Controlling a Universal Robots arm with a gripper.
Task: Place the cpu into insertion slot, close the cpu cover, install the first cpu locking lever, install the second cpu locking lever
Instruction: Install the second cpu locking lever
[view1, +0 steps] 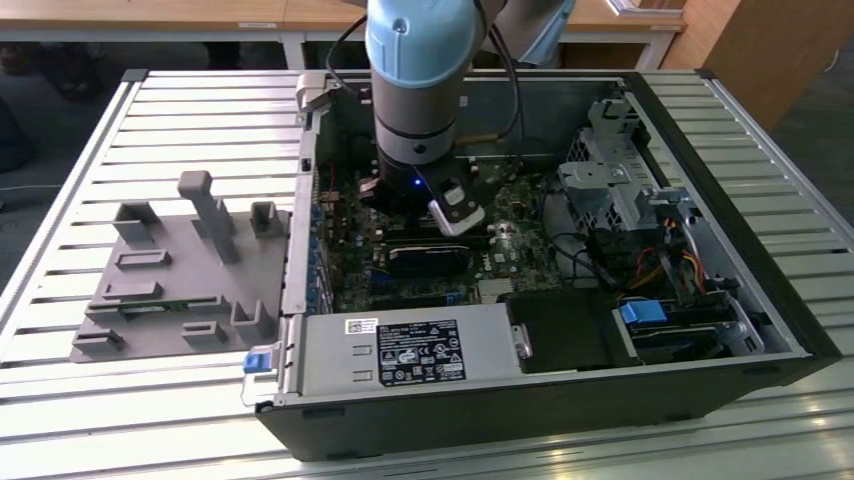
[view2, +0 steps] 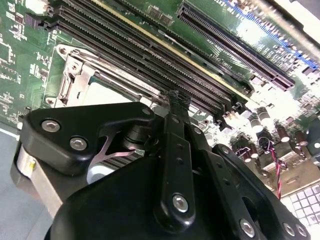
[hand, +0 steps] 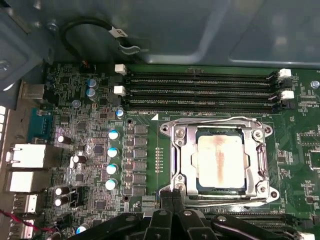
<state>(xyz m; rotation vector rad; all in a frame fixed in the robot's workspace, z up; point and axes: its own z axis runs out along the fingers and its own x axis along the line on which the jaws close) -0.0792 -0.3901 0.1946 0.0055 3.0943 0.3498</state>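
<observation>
The cpu (hand: 221, 159), a pale silver square with a faint reddish streak, lies in the insertion slot (hand: 170, 131) on the green motherboard. The silver cpu cover (hand: 182, 160) lies flat around it, framing the chip. A thin metal lever rod (hand: 215, 120) runs along the socket edge beside the memory slots. In both wrist views my black gripper (hand: 172, 195) (view2: 175, 97) is shut, its fingertips together at the socket's edge, near a corner of the cover (view2: 70, 80). In the exterior view the arm (view1: 416, 90) reaches down into the open computer case.
Long black memory slots (hand: 200, 90) run beside the socket, and a row of blue-topped capacitors (hand: 112, 160) stands on its other side. The case holds a power supply (view1: 400, 350), a black card (view1: 427, 262) and a drive cage (view1: 614, 180). A grey fixture tray (view1: 174, 270) lies at the exterior view's left.
</observation>
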